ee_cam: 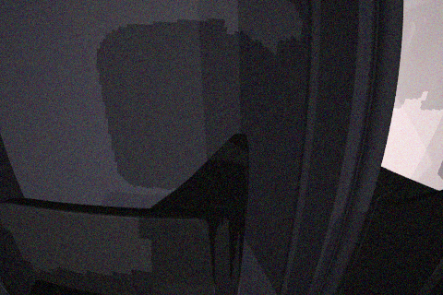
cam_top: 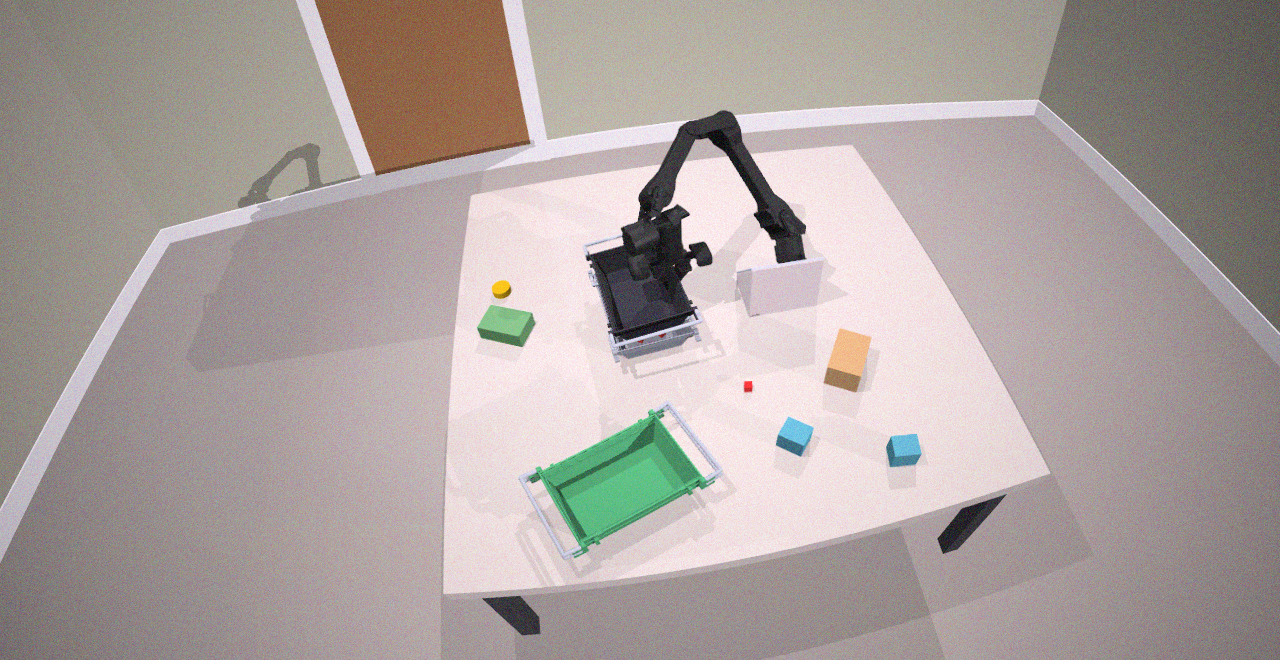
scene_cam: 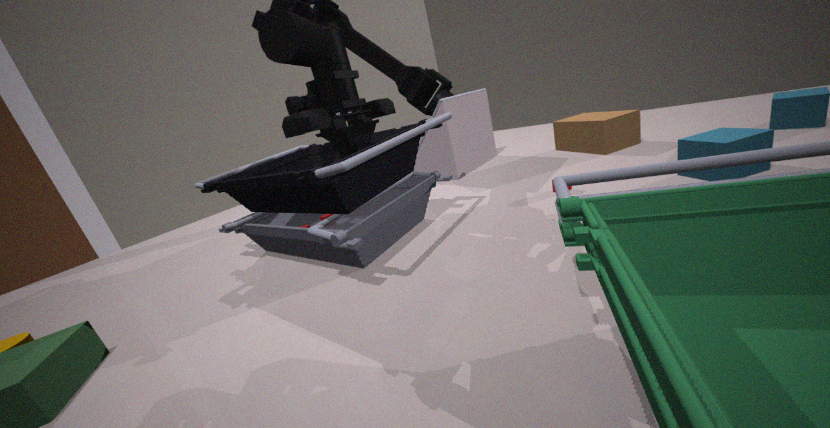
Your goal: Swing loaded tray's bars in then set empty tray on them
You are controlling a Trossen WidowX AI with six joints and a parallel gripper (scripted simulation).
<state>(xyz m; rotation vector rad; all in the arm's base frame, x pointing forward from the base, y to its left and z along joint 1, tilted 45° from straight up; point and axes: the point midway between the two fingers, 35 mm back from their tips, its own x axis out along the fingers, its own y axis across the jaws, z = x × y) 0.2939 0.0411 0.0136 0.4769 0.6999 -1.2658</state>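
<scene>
My gripper [cam_top: 673, 274] [scene_cam: 349, 142] is shut on a long side wall of the empty black tray [cam_top: 640, 293] [scene_cam: 301, 194] [ee_cam: 152, 101]. The black tray's bars are swung out over its ends. It hangs just above the loaded grey tray [cam_top: 656, 347] [scene_cam: 395, 227]; whether they touch and whether the black tray is quite level, I cannot tell. Red blocks [scene_cam: 325, 216] show in the grey tray. The grey tray's near bar [scene_cam: 326, 236] lies swung in. Its far bar [scene_cam: 238, 222] is mostly hidden, and I cannot tell which way it lies.
A green tray [cam_top: 626, 486] [scene_cam: 713, 251] stands in front. A white panel [cam_top: 783, 289] [scene_cam: 473, 135] stands right of the trays. A green block [cam_top: 506, 325] and yellow disc [cam_top: 501, 289] lie left. A red cube [cam_top: 748, 385], blue blocks [cam_top: 794, 436] [cam_top: 904, 449] and an orange block [cam_top: 847, 358] lie right.
</scene>
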